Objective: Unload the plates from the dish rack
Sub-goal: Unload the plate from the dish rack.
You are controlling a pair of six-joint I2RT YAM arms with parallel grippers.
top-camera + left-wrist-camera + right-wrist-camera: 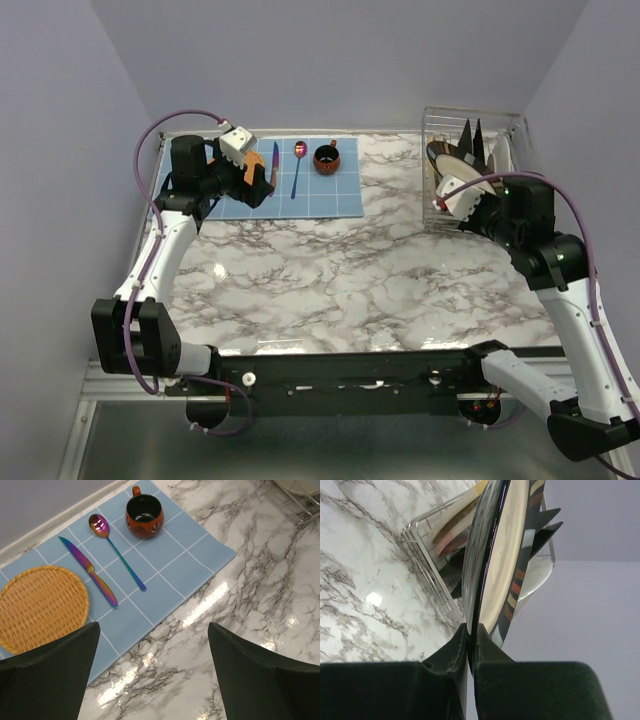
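The dish rack (pixel 436 122) is a silvery wire basket at the back right of the table. A round black-rimmed beige plate (pixel 462 165) stands on edge at its near end. My right gripper (pixel 466 196) is shut on that plate's rim. The right wrist view shows the plate (pixel 507 555) edge-on, rising from between my closed fingertips (pixel 472 630), with the rack's wires (pixel 427 545) behind. More plates (pixel 452 530) lean in the rack, among them a cream one (pixel 535 575). My left gripper (pixel 260 183) hovers open over the blue mat, holding nothing (pixel 152 630).
The blue mat (pixel 330 200) at the back left holds an iridescent knife (pixel 90 572), a spoon (pixel 117 550), a dark orange mug (pixel 144 510) and an orange woven disc (pixel 40 607). Marble table (pixel 340 280) lies between mat and rack. Walls close in on three sides.
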